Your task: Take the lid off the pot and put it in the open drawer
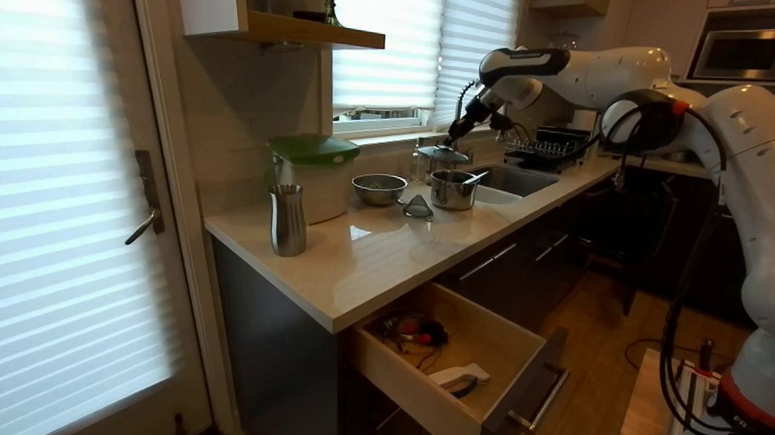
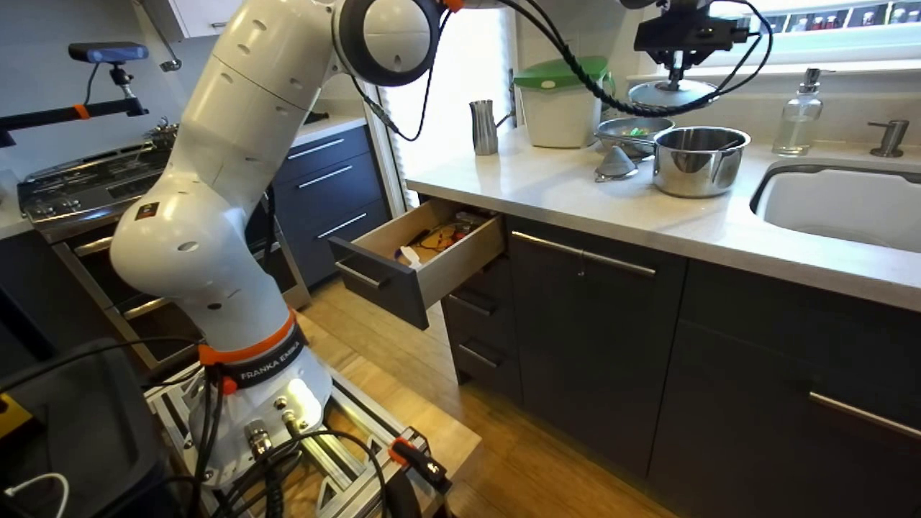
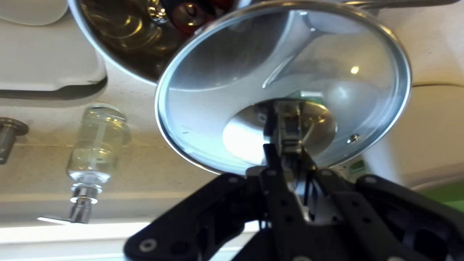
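Note:
The lid (image 1: 441,155) is round, see-through glass with a silvery rim. It hangs slightly tilted in the air, also in an exterior view (image 2: 665,94) and the wrist view (image 3: 206,108). My gripper (image 3: 288,156) is shut on the lid's handle; it shows in both exterior views (image 1: 450,140) (image 2: 675,75). The shiny steel pot (image 1: 453,194) stands uncovered on the counter, below and beside the lid; it shows in an exterior view (image 2: 696,173) and the wrist view (image 3: 116,54). The drawer (image 1: 529,400) stands open with cables and a white tool inside; its front shows in an exterior view (image 2: 378,279).
A steel canister (image 1: 288,222), a green-lidded bin (image 1: 310,177), a steel bowl (image 1: 379,192) and a conical strainer (image 1: 418,207) stand on the counter. A soap bottle (image 2: 799,119) and the sink (image 2: 842,205) lie beyond the pot. A wooden shelf (image 1: 314,31) juts out above.

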`<state>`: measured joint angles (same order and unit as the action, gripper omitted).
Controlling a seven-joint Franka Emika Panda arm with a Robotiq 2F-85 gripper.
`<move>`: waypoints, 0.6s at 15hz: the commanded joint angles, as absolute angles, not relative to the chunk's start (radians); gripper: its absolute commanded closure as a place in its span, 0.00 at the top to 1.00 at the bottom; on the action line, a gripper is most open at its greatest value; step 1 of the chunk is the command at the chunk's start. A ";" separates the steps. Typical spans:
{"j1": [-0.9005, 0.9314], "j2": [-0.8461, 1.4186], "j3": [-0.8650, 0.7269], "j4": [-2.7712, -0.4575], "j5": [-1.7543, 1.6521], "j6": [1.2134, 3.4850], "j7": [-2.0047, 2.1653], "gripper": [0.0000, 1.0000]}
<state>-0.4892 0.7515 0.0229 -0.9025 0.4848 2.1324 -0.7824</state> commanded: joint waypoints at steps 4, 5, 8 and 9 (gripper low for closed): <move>-0.490 0.473 0.090 -1.220 0.494 1.896 -1.000 0.04; -0.485 0.442 0.097 -1.264 0.489 1.870 -1.033 0.04; -0.470 0.341 0.123 -1.404 0.475 1.779 -1.118 0.04; -0.468 0.315 0.132 -1.449 0.478 1.740 -1.137 0.04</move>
